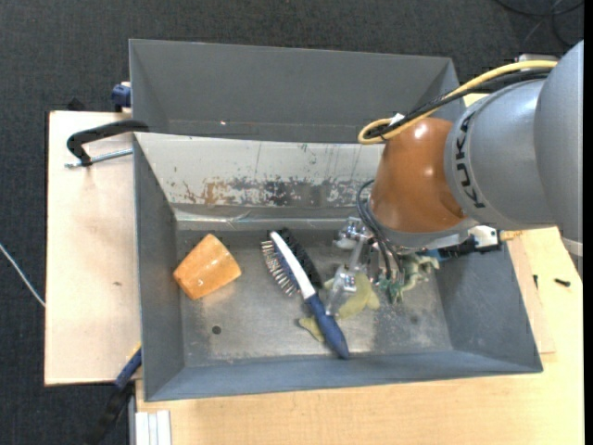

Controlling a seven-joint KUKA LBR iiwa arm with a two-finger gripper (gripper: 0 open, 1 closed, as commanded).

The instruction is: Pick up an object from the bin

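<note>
1. Bin (278,91): 1 grey metal bin with sloped walls and a scuffed, rust-marked rear wall.

2. Arm (519,165): enters over the bin's right edge and bends down toward the floor. The orange wrist cover (417,179) sits above the floor's right half, near the rear wall, with a yellow cable looped over it.

3. Gripper (350,265): hangs below the orange cover, low over the floor, right of centre. Whether it is open or closed cannot be determined, and no object is visibly held in it.

4. Orange wedge (207,267): lies alone on the floor's left side, well apart from the gripper.

5. Brush (301,286): lies diagonally at the floor's centre, dark bristles toward the rear, white handle ending in a blue tip near the front edge.

6. Pale yellow object (359,304): lies directly beneath the gripper, touching the brush handle.

7. Green tangle (403,281): lies just to the right of the gripper.
</note>
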